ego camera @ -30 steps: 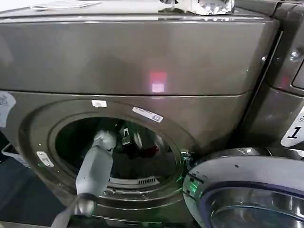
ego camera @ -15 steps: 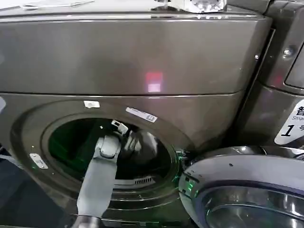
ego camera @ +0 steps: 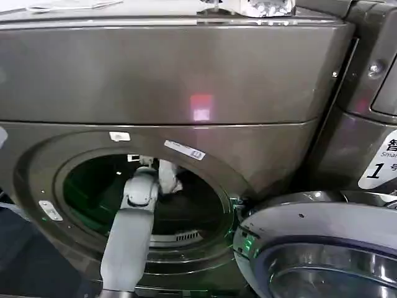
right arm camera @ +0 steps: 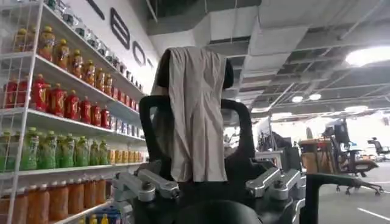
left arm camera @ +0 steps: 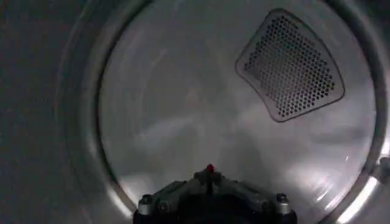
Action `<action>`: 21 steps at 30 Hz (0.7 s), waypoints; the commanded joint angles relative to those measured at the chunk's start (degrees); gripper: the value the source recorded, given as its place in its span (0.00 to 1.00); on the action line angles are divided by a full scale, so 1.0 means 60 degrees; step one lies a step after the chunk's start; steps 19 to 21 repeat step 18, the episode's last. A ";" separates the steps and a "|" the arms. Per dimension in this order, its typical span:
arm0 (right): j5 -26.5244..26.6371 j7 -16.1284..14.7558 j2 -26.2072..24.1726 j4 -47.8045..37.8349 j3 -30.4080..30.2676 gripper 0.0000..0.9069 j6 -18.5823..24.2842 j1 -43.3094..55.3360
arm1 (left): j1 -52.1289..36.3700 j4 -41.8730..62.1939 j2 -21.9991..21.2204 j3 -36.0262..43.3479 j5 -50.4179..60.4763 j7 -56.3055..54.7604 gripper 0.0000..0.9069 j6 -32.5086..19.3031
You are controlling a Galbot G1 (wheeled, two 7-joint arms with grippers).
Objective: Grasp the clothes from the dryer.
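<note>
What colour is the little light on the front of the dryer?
Pink, glowing on the dryer's upper panel; head view shows the light best.

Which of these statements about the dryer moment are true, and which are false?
1. The left gripper is inside the dryer's round opening. True.
2. The dryer's door is closed. False: it is swung open, at the lower right of the head view.
3. The drum's back wall carries a perforated vent panel. True.
4. The right gripper is in the drum too. False: it is open and faces a room with shelves of bottles.
5. A pink light glows on the dryer's plain upper panel. True.
</note>
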 commanded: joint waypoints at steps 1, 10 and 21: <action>-0.0055 -0.0011 0.0022 0.0025 0.0018 1.00 -0.0002 -0.0012 | 0.0025 -0.0121 -0.0010 0.0027 -0.0329 -0.0292 0.00 0.0133; -0.0324 0.0084 -0.0012 0.0106 0.0202 1.00 -0.0256 0.0014 | 0.0124 -0.0180 0.0011 0.0047 -0.0259 -0.0007 0.00 0.0171; -0.0350 0.0118 -0.0015 0.0103 0.0299 1.00 -0.0377 -0.0020 | 0.0136 -0.0131 0.0010 0.0057 -0.0235 0.0058 0.00 0.0141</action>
